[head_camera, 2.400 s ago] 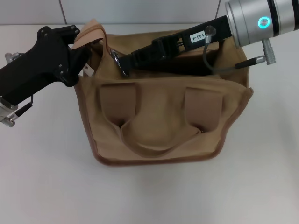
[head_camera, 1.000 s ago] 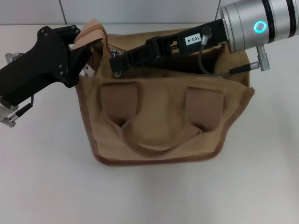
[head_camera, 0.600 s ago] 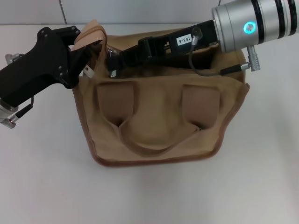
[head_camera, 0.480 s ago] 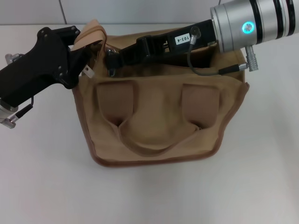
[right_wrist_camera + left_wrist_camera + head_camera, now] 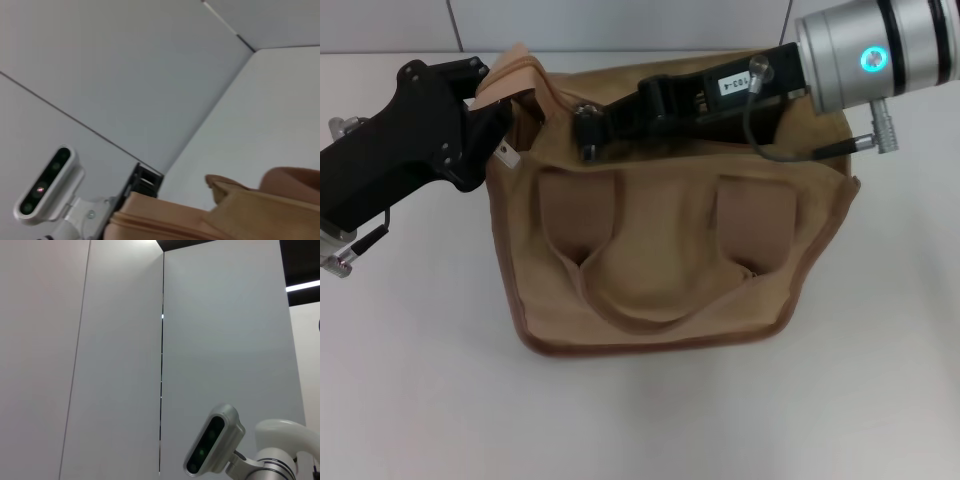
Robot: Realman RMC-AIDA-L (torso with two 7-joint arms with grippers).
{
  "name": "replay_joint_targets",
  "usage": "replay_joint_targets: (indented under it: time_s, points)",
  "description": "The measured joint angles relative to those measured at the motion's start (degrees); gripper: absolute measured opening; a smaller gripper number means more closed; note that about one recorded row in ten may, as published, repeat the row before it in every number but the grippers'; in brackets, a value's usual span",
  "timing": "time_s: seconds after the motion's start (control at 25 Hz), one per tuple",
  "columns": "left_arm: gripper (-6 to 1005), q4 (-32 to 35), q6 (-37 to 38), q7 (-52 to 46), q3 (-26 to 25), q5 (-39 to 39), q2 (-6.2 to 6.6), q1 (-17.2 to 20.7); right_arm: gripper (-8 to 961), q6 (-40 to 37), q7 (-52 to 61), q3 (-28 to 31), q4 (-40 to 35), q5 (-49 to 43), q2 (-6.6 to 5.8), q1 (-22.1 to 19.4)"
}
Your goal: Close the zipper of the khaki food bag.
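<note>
The zipper [image 5: 582, 128] sat at the top edge of the khaki food bag [image 5: 670, 240], near its left end as I saw it from the head view, and the bag itself stood in the middle of the white table [image 5: 420, 380], its front face and two wide straps turned toward me. My right gripper [image 5: 588, 130] reached in from the right across the bag's top rim, fingertips right at the small silver slider — the fingers were pinched on it. My left gripper [image 5: 490, 112] was at the bag's top left corner, its dark body against the light-brown handle strap [image 5: 515, 75] that stood up there; the fingers were closed on the bag. The table lay bare on the left, on the right and in front of the bag — plenty of open room on those sides. Behind the bag the table's far edge met the pale wall [image 5: 620, 20]. The right wrist view caught a strip of tan fabric, wall and part of my left arm.
</note>
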Motion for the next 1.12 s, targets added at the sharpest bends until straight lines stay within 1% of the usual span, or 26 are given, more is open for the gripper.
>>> replay_joint_targets:
  time_s: [0.12, 0.16, 0.2, 0.24, 0.32, 0.36, 0.4, 0.52, 0.56, 0.6, 0.68, 0.72, 0.76, 0.8, 0.84, 0.88, 0.92, 0.96, 1.12]
  points:
    - [102, 0.0, 0.0, 0.0, 0.0, -0.2, 0.0, 0.1, 23, -0.2, 3.1, -0.1, -4.6, -2.1, 0.11, -2.0]
    - [103, 0.0, 0.0, 0.0, 0.0, -0.2, 0.01, 0.1, 27, -0.5, 5.7, -0.3, -8.4, -3.7, 0.14, -3.9]
    - [103, 0.0, 0.0, 0.0, 0.0, -0.2, 0.01, 0.1, 31, -0.5, 5.7, -0.3, -8.4, -3.7, 0.14, -3.9]
    - [104, 0.0, 0.0, 0.0, 0.0, -0.3, 0.03, 0.1, 35, -0.7, 6.9, -0.5, -10.1, -4.4, 0.15, -4.7]
    - [105, 0.0, 0.0, 0.0, 0.0, -0.3, 0.04, 0.1, 42, -1.2, 9.5, -1.1, -14.1, -5.8, 0.13, -7.0]
    - [106, 0.0, 0.0, 0.0, 0.0, -0.7, 0.05, 0.1, 46, -2.1, 11.6, -1.2, -17.7, -7.1, 0.06, -9.2]
    - [107, 0.0, 0.0, 0.0, 0.0, -0.7, 0.05, 0.1, 50, -2.1, 11.6, -1.2, -17.7, -7.1, 0.06, -9.2]
    - [108, 0.0, 0.0, -0.1, 0.0, -1.1, 0.07, 0.0, 61, -4.3, 14.1, -0.2, -23.4, -9.0, 0.02, -12.3]
    - [109, 0.2, 0.0, -0.3, 0.0, -1.2, 0.08, -0.1, 65, -5.8, 15.5, 1.4, -27.2, -10.8, -0.02, -14.1]
    - [110, 0.2, 0.0, -0.3, 0.0, -1.2, 0.08, -0.1, 69, -5.8, 15.5, 1.4, -27.2, -10.8, -0.02, -14.1]
    - [111, 0.4, -0.1, -0.6, 0.0, -1.3, 0.08, -0.2, 77, -7.3, 16.3, 3.4, -29.9, -12.3, -0.02, -15.3]
    - [112, 0.4, -0.1, -0.7, 0.0, -1.3, 0.09, -0.3, 81, -8.3, 16.5, 4.9, -30.9, -12.8, -0.01, -15.7]
    - [112, 0.4, -0.2, -0.7, 0.0, -1.3, 0.1, -0.4, 84, -10.1, 16.7, 7.6, -32.2, -13.7, 0.01, -16.3]
    - [113, 0.4, -0.2, -0.7, 0.0, -1.3, 0.1, -0.4, 88, -10.1, 16.7, 7.6, -32.2, -13.7, 0.01, -16.3]
    - [114, 0.5, -0.4, -0.7, 0.0, -1.3, 0.1, -0.5, 92, -11.3, 16.6, 9.9, -32.8, -13.9, -0.01, -16.6]
    - [114, 0.5, -0.4, -0.7, 0.0, -1.3, 0.1, -0.5, 96, -11.3, 16.6, 9.9, -32.8, -13.9, -0.01, -16.6]
    - [115, 0.5, -0.4, -0.7, 0.0, -1.4, 0.1, -0.5, 100, -12.1, 15.7, 10.9, -32.9, -13.3, -0.03, -16.7]
    - [116, 0.5, -0.5, -0.7, 0.0, -1.5, 0.1, -0.5, 104, -13.5, 13.0, 12.5, -32.5, -10.5, -0.1, -16.8]
    - [118, 0.2, -0.6, -0.8, 0.0, -1.7, 0.1, -0.5, 119, -14.9, 7.9, 14.2, -30.4, -5.9, -0.15, -17.4]
